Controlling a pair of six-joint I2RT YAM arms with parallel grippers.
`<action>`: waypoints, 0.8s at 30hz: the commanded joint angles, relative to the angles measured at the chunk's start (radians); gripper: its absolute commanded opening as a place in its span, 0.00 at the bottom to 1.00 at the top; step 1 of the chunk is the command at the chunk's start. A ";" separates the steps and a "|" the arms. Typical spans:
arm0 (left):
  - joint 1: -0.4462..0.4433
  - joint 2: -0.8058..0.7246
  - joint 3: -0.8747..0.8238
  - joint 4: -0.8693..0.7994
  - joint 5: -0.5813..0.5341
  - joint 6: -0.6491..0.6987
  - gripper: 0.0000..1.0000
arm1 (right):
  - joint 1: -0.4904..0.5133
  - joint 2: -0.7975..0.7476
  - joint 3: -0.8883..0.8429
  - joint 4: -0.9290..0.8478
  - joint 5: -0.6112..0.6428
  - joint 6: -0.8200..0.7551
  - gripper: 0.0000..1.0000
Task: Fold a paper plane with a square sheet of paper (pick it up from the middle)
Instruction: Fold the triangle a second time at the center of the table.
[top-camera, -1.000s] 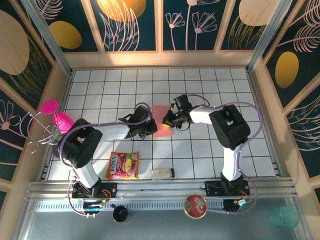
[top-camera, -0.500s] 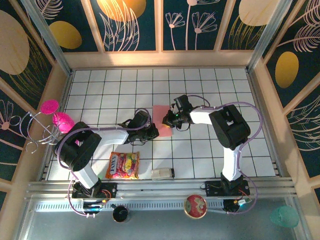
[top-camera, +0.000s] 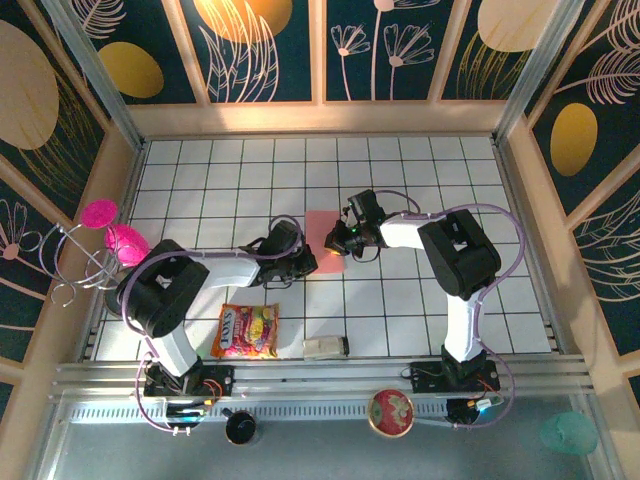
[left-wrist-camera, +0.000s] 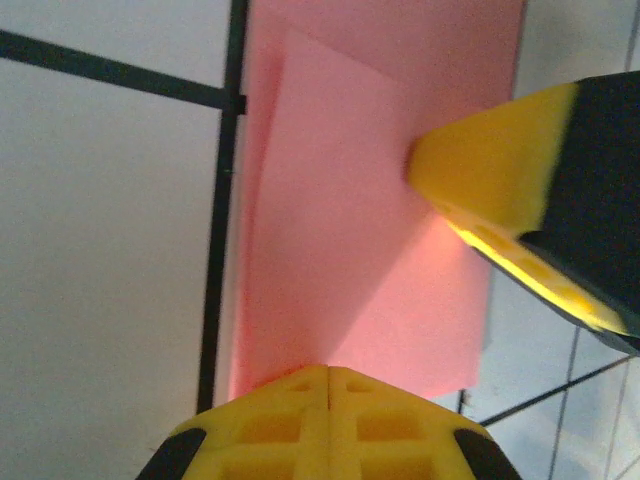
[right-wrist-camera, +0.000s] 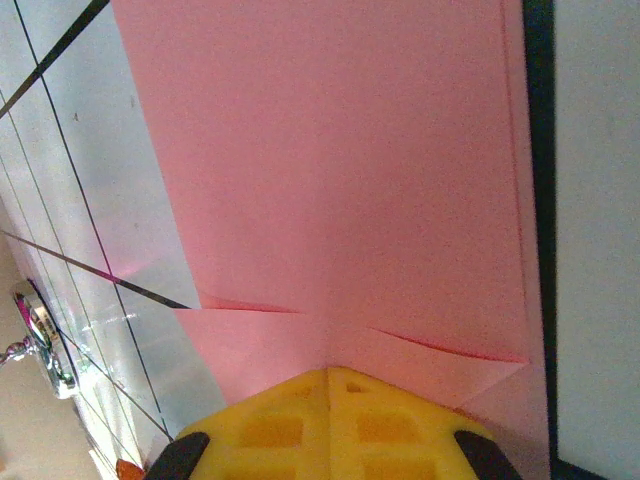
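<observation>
The salmon-pink square sheet of paper (top-camera: 320, 228) lies on the white tiled table, near its middle. It is folded over itself, with layered flaps and creases (left-wrist-camera: 340, 200). My left gripper (top-camera: 305, 263) is shut, and its yellow tips (left-wrist-camera: 328, 372) rest on the sheet's near edge. My right gripper (top-camera: 338, 240) is also shut, its tips (right-wrist-camera: 328, 372) pressing down on the paper (right-wrist-camera: 340, 150) where two small flaps meet. In the left wrist view a finger of the right gripper (left-wrist-camera: 500, 170) pushes onto the sheet from the right.
An orange-yellow snack packet (top-camera: 245, 330) and a small lying jar (top-camera: 325, 347) sit near the table's front edge. A wire stand with magenta round pieces (top-camera: 110, 238) is at the left wall. A red round tin (top-camera: 391, 412) and a black cup (top-camera: 240, 427) rest on the front shelf.
My left gripper has slid slightly toward the front, at the sheet's near-left corner. The right gripper has stayed pressed on the paper.
</observation>
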 joint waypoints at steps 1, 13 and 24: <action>0.007 0.032 0.006 0.029 0.020 -0.013 0.00 | 0.003 0.047 -0.043 -0.077 0.092 0.003 0.00; 0.023 -0.062 -0.090 -0.090 0.001 -0.006 0.00 | 0.003 0.052 -0.044 -0.092 0.104 -0.015 0.00; 0.033 -0.097 -0.012 0.001 0.052 0.004 0.00 | 0.003 0.049 -0.032 -0.091 0.103 -0.015 0.00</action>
